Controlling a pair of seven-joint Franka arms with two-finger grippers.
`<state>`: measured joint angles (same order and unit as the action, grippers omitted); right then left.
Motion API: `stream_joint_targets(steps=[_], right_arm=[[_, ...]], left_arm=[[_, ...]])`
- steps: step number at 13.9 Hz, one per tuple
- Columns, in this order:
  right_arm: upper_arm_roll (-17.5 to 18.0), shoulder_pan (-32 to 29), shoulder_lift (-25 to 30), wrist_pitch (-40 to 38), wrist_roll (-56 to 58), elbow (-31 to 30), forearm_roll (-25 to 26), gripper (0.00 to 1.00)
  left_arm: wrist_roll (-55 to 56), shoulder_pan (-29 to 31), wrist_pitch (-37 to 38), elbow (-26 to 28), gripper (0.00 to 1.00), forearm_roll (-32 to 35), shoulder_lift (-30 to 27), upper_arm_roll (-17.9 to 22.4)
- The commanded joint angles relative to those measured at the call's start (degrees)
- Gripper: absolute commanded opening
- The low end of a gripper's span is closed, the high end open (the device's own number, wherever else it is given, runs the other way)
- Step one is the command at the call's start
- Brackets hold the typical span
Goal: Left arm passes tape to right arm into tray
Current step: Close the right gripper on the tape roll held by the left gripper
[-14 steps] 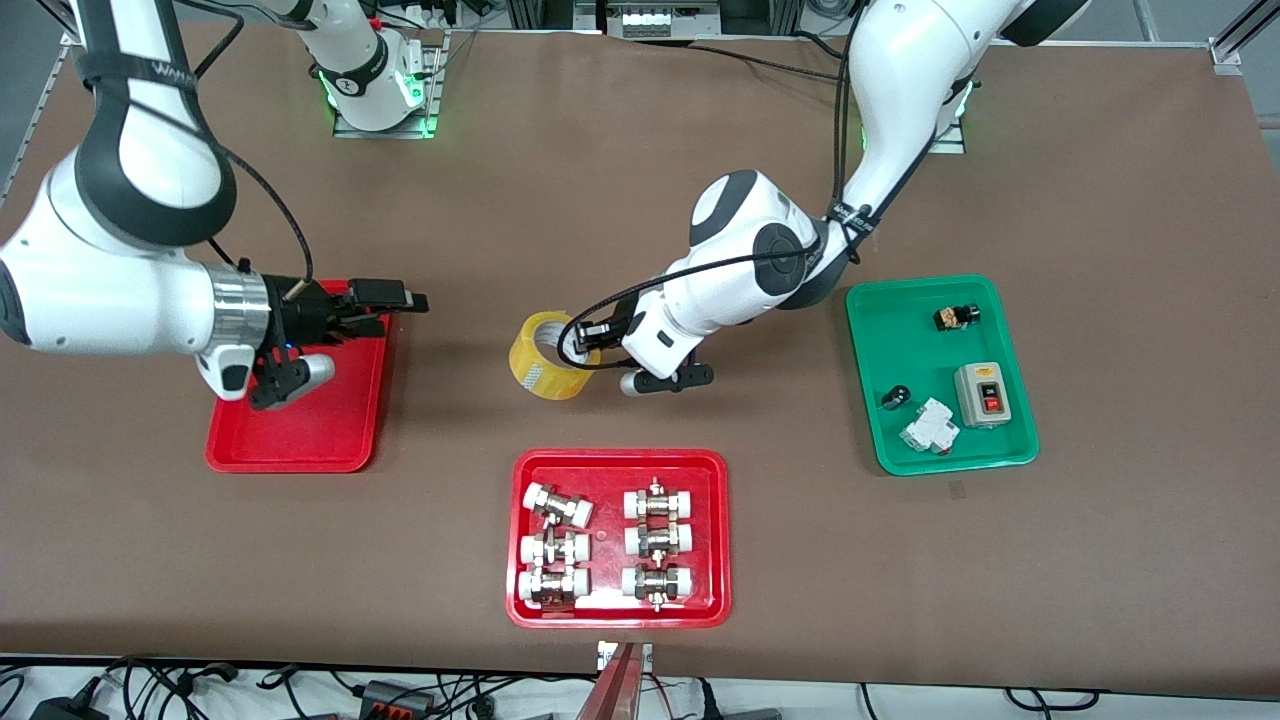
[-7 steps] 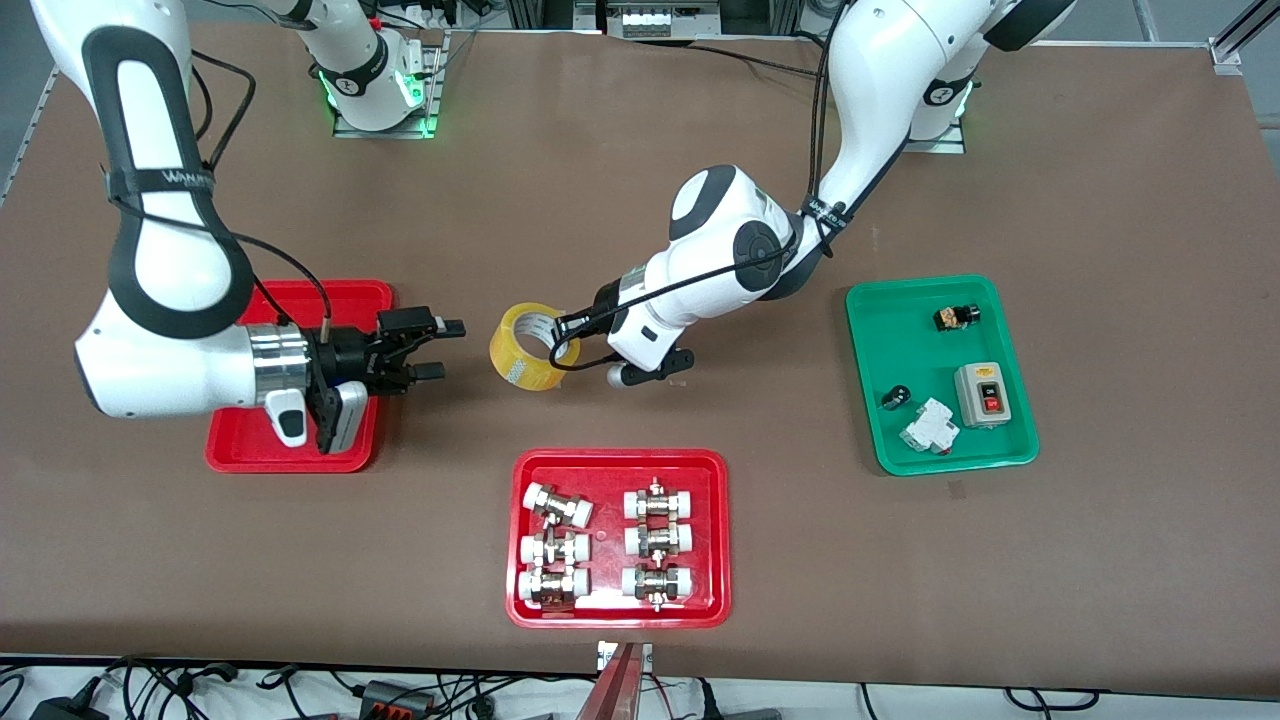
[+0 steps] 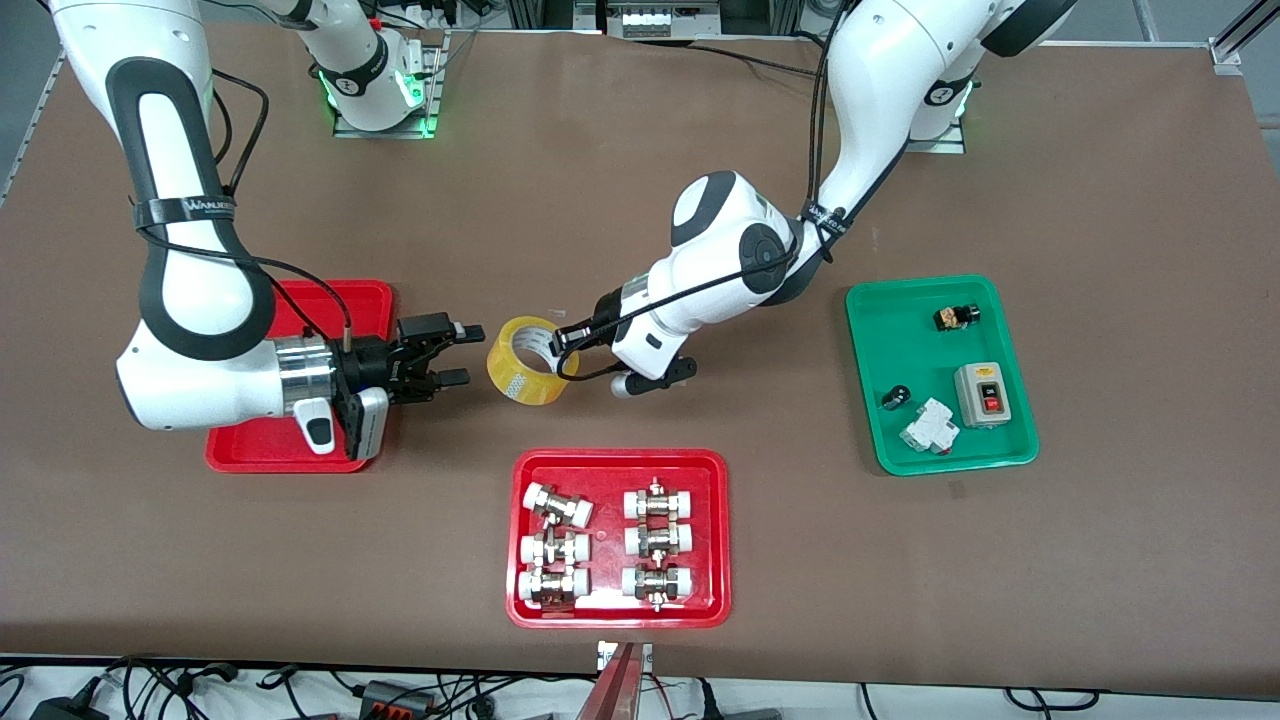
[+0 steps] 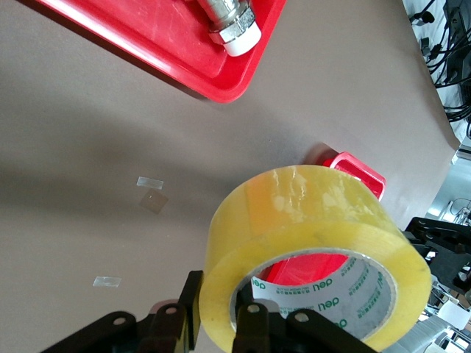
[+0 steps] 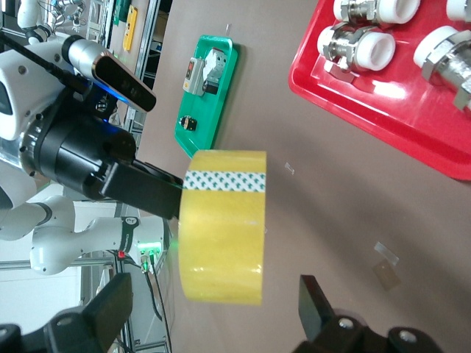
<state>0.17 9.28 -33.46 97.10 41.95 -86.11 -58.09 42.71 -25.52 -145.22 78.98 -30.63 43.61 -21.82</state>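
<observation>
The yellow tape (image 3: pixel 527 360) is held in the air over the bare table, between the plain red tray (image 3: pixel 345 298) and the middle. My left gripper (image 3: pixel 566 346) is shut on the roll's wall, one finger inside the core and one outside, as the left wrist view shows (image 4: pixel 221 309). The tape takes up the lower right of that view (image 4: pixel 309 213). My right gripper (image 3: pixel 462 353) is open beside the tape, just off the tray's edge. In the right wrist view the tape (image 5: pixel 221 228) hangs just ahead of its spread jaws (image 5: pixel 213 309), apart from them.
A red tray with white-capped metal fittings (image 3: pixel 618 462) lies nearer the front camera than the tape. A green tray (image 3: pixel 900 330) with small electrical parts lies toward the left arm's end. Cables trail from both wrists.
My right gripper has swung off the plain red tray toward the tape. My left gripper has carried the tape a little toward the right arm. The gap between them has shrunk.
</observation>
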Motion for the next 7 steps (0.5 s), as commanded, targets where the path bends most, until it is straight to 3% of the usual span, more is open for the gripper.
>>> stream_joint_targets(steps=[1,7], right_arm=[[0.00,1.53,-1.17,2.03,1.29,1.30,-1.15,1.00],[0.00,2.50,-2.05,4.58,4.02,1.30,-1.15,1.00]], left_arm=[[0.62,-0.76,-0.60,-2.43,0.04,-1.53,1.04,0.11],[0.97,-0.85,-0.68,-2.43,0.04,-1.45,0.95,0.11]])
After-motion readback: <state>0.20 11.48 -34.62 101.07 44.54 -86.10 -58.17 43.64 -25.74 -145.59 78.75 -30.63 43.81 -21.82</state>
